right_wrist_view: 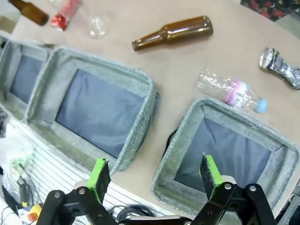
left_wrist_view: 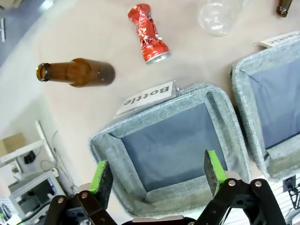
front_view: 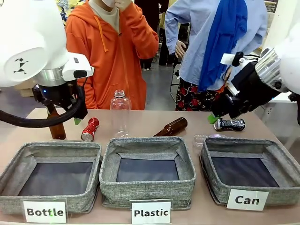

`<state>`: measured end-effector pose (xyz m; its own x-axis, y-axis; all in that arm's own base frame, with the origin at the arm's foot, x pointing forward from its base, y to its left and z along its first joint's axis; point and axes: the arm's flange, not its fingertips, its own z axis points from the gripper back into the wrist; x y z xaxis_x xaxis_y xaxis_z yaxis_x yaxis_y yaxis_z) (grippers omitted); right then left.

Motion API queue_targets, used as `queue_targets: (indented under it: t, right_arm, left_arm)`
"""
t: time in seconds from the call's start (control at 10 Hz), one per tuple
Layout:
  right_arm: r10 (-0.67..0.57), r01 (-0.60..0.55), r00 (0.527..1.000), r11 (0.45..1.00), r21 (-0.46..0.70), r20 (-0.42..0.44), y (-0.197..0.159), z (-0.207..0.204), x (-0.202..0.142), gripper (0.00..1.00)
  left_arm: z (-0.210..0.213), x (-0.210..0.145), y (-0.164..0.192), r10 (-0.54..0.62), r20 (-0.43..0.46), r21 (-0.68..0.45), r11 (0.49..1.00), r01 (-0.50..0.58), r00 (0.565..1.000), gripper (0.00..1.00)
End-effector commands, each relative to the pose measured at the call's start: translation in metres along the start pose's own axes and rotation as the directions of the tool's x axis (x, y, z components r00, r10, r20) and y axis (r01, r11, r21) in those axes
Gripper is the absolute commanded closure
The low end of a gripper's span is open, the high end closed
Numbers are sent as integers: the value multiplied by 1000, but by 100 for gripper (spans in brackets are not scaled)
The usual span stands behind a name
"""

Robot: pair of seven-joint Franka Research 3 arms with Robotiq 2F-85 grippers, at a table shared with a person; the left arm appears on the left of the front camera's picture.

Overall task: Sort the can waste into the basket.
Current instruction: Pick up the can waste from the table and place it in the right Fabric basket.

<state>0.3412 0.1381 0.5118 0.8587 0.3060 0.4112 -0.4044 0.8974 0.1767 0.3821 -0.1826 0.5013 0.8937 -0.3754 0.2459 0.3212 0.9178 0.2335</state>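
The red crushed can (front_view: pixel 90 129) lies on the table behind the bin labelled "Bottle", and the left wrist view has this red can (left_wrist_view: pixel 148 33) well ahead of my fingers. The black-and-silver can (front_view: pixel 229 124) lies behind the grey "Can" basket (front_view: pixel 276 194). My left gripper (front_view: pixel 77 117) hangs open above the "Bottle" bin, holding nothing; its pads (left_wrist_view: pixel 101 176) frame that bin. My right gripper (front_view: pixel 213 117) is open and holds nothing, just left of the black-and-silver can (right_wrist_view: pixel 280 68), above the Can basket (right_wrist_view: pixel 174 150).
A brown bottle (front_view: pixel 57 126) stands at far left, and another (front_view: pixel 171 127) lies mid-table. A clear plastic bottle (front_view: pixel 120 110) stands upright; a crushed one (right_wrist_view: pixel 232 93) lies behind the Can basket. The "Bottle" bin (front_view: pixel 51 147) and "Plastic" bin (front_view: pixel 147 187) sit in front. Two people stand across the table.
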Motion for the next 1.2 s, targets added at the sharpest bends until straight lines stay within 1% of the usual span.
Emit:
queue_targets:
  t: [0.0, 0.6, 0.7, 0.8, 0.9, 1.0, 1.1]
  right_arm:
    - [5, -5, 1000, 1000, 19, 3, 2, -4, 4, 0]
    - [5, -5, 1000, 1000, 19, 3, 2, -4, 4, 0]
    - [7, -7, 1000, 1000, -2, -10, 3, -4, 1, 0]
    - [6, -4, 1000, 998, 68, -27, -2, 13, 1, 0]
    - [-54, 71, 993, 984, 164, -105, -11, 39, 0, 0]
    - [-132, 161, 981, 961, 226, -139, -21, 61, -2, 0]
    - [-184, 226, 970, 926, 301, -162, -36, 80, -7, 0]
  left_arm:
    - [-2, -6, 3, 2, 26, 20, 1000, -3, 1000, 0]
    - [-2, -6, 3, 2, 26, 20, 1000, -3, 1000, 0]
    - [0, -3, 0, -3, 8, 7, 1000, 3, 1000, 0]
    - [24, -11, 4, -83, 68, -189, 977, 95, 994, 0]
    - [46, -24, 18, -163, 126, -478, 854, 204, 979, 0]
    - [57, -34, 33, -162, 133, -599, 773, 210, 978, 0]
    - [61, -44, 50, -174, 144, -712, 665, 224, 974, 0]
